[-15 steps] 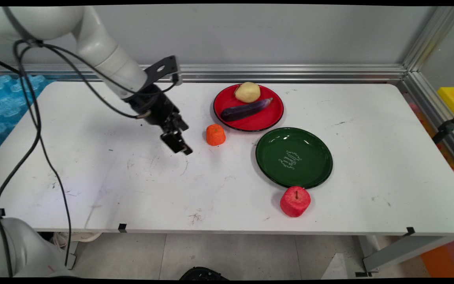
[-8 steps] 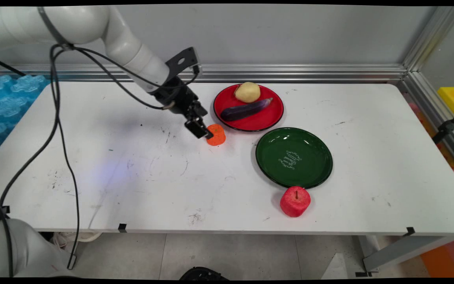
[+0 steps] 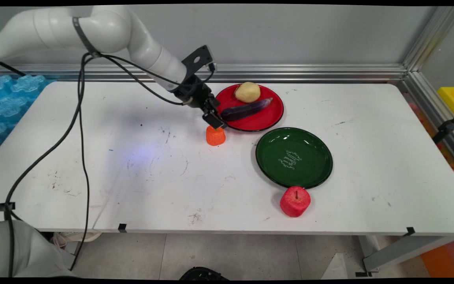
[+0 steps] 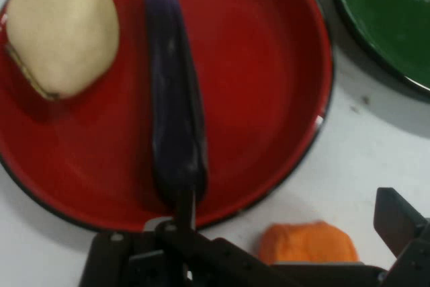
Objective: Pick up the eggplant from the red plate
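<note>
Red plate (image 3: 266, 120) holds potato (image 3: 247, 92) and eggplant (image 3: 246, 109); green plate (image 3: 294, 157) bare; pincer (image 3: 216, 123) spread open, gripping nothing.

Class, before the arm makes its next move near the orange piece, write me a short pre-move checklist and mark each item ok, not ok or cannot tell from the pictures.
1. Gripper is close above the orange piece: ok.
2. Fingers open wide enough for the piece: ok; in the hand view one finger stands at the far right, the other low left, with the piece between.
3. Fingers touching the piece: cannot tell.
4. Orange piece stands free on the table, apart from the red plate: ok.
5. Eggplant and potato lie on the red plate, clear of the gripper: eggplant tip is very near the linkage, cannot tell.
6. Green plate empty, apple beside it: ok.
</note>
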You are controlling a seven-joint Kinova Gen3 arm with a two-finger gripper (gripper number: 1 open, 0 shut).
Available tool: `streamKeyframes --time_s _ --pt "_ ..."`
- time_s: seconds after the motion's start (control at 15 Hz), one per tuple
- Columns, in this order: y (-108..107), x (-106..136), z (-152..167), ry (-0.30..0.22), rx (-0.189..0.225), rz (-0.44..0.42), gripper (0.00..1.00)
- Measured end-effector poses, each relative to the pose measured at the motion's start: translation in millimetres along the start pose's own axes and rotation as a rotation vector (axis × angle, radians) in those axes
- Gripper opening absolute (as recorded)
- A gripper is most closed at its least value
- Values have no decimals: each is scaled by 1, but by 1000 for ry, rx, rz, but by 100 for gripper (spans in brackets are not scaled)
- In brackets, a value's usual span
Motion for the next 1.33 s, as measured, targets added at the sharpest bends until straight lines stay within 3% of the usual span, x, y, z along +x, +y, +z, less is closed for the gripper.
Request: streamKeyframes --time_s 1.33 --pt "-46 1 64 64 28 -30 100"
